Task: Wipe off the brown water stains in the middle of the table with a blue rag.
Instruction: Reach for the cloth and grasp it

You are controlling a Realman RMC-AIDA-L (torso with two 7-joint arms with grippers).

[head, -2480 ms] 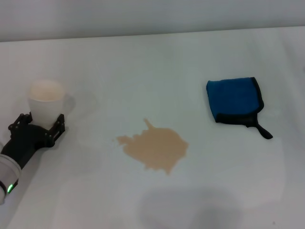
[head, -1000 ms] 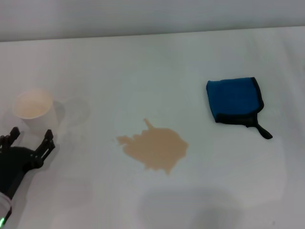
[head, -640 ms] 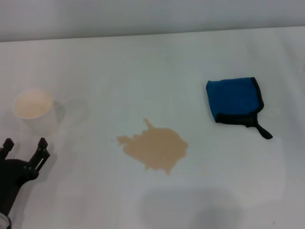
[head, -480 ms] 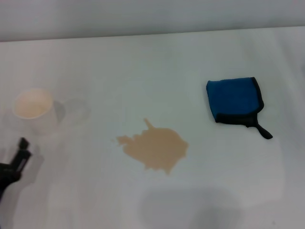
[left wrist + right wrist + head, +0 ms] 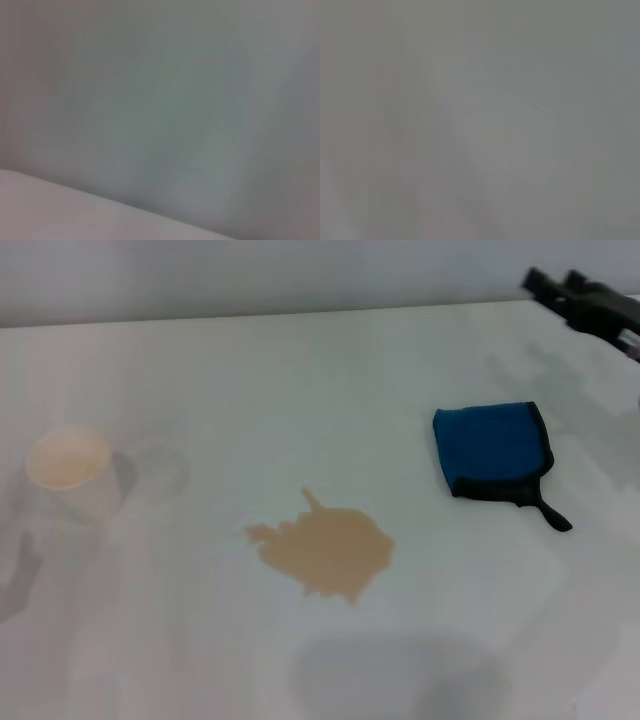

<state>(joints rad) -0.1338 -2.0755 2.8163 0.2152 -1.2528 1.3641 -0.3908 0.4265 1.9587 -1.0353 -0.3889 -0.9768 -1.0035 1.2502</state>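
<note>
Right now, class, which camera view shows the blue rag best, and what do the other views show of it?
The head view: the blue rag lies whole and unobstructed on the table, right of the brown water stains. The right wrist view shows only featureless grey, the left also a pale table edge; no rag in either.

We see a plain white counter (image 5: pixel 300 380) bearing a flat tan stain (image 5: pixel 325 550), a bright-blue rag (image 5: pixel 490 450) edged in dark grey-black to the stain's right, a white cup (image 5: pixel 72 475) with beige inside to its left, and a black right tool (image 5: pixel 560 285).
</note>
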